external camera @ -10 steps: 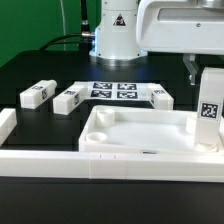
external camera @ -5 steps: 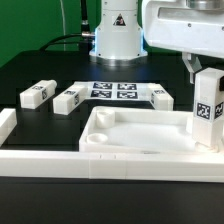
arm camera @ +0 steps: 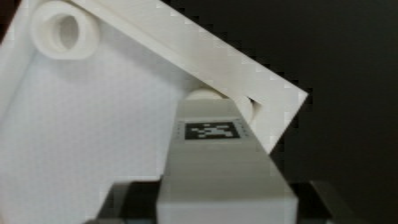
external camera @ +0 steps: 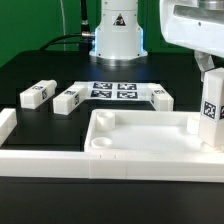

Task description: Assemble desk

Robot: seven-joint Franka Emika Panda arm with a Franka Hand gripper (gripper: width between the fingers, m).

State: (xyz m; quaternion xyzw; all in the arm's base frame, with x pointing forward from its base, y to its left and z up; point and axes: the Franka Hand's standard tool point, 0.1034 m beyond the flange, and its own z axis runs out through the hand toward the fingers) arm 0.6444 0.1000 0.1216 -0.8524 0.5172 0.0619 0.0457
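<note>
Change: your leg block [external camera: 211, 115] has moved sideways. It now stands up at the corner of the tabletop [external camera: 150, 135], right below the pincer [arm camera: 217, 198].
Meaning: I think it is almost lined up to go in.
Pincer: closed tight around the leg block.
Hard to see: the corner hole is hidden, and the pincer tips are cut off.

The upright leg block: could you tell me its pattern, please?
The leg block bears a black-white square tag; exterior view.

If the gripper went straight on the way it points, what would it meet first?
The gripper is shut on a leg block, so that leg would lead and probably meet the tabletop at its corner on the exterior view's right. Whether they touch now is unclear.
</note>
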